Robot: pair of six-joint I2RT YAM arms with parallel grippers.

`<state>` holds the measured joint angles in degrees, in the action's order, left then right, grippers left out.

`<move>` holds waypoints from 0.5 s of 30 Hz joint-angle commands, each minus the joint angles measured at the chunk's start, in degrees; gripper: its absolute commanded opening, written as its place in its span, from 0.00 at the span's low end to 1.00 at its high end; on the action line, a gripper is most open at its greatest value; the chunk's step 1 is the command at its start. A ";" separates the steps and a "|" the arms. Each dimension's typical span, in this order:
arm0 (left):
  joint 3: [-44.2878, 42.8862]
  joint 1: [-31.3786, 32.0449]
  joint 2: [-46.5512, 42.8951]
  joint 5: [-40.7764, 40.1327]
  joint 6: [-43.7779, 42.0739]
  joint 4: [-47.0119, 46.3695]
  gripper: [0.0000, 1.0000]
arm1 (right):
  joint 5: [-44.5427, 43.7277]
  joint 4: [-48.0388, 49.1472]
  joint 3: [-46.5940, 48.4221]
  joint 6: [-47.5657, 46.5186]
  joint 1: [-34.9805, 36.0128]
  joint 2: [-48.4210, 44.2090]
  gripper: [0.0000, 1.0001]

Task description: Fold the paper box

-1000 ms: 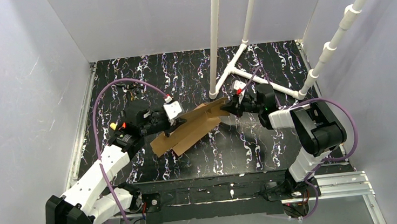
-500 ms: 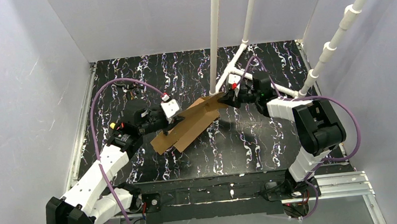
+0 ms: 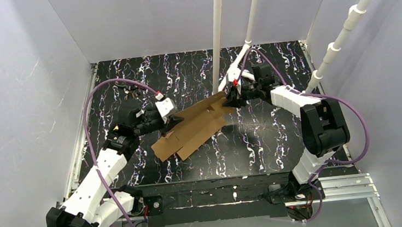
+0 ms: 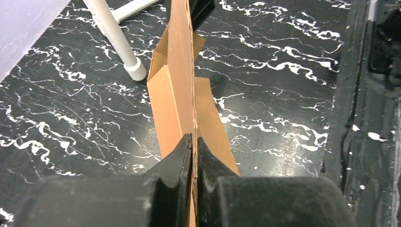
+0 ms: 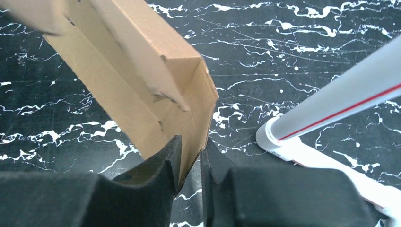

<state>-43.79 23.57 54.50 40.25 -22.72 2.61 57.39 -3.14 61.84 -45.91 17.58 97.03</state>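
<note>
The paper box (image 3: pixel 192 129) is a brown cardboard sheet, partly folded, held off the table between both arms. My left gripper (image 3: pixel 173 120) is shut on its left part; in the left wrist view the fingertips (image 4: pixel 194 139) pinch a standing cardboard panel (image 4: pixel 177 71) edge-on. My right gripper (image 3: pixel 229 101) is at the box's far right end. In the right wrist view its jaws (image 5: pixel 191 142) stand slightly apart around the end flap (image 5: pixel 196 109), which leans on the left finger, with a gap at the right finger.
A white pipe frame (image 3: pixel 217 40) stands on the black marbled table (image 3: pixel 278 139) just behind the right gripper; its foot (image 5: pixel 283 139) lies close to the right fingers and also shows in the left wrist view (image 4: pixel 135 71). Grey walls enclose three sides.
The right gripper moved toward the back with the box's right end and its jaws have parted from a tight grip. The left gripper shifted slightly back, still clamped.
</note>
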 commanded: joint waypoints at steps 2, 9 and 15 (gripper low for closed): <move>-0.47 -1.59 -2.06 7.91 6.05 -0.42 0.00 | -0.05 -0.32 1.82 8.05 -0.62 -0.64 0.34; -0.13 -2.63 -2.38 8.76 6.78 -0.21 0.00 | -1.24 -2.58 2.35 8.59 -0.94 1.24 0.35; -0.27 -2.65 -1.87 6.85 5.72 0.17 0.00 | 4.06 -9.95 3.68 4.16 -1.19 2.81 0.23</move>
<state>-43.79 21.17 53.04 46.52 -16.71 2.26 57.41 -8.32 63.35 -39.75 16.82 98.83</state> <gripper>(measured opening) 0.017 0.254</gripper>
